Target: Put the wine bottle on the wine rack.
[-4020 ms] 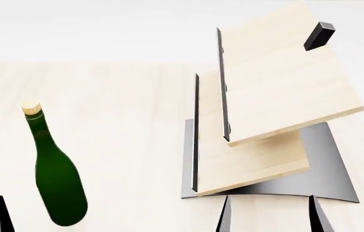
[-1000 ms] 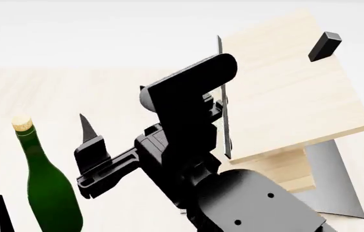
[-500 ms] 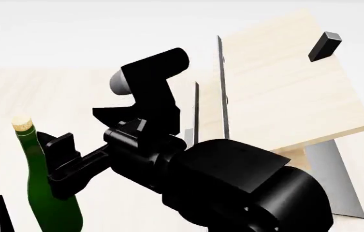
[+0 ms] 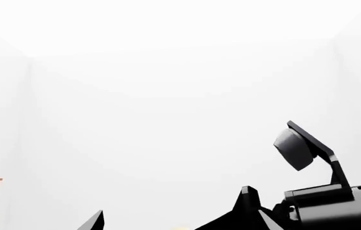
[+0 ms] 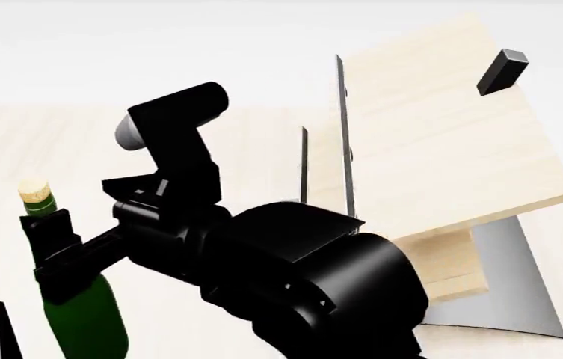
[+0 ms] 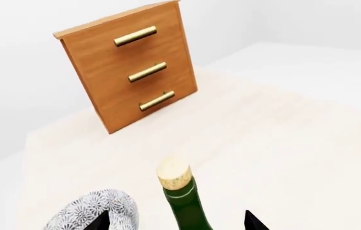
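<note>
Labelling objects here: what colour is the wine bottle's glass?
Dark green, with a tan cork; the wine bottle shows best in the right wrist view.

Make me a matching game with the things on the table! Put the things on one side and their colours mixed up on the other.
Things:
1. wine bottle
2. cork
3. drawer cabinet
4. bowl

Colours:
A. grey patterned
B. dark green
C. reddish brown with brass handles
D. tan

Pairs: 1-B, 2-D, 3-C, 4-A
</note>
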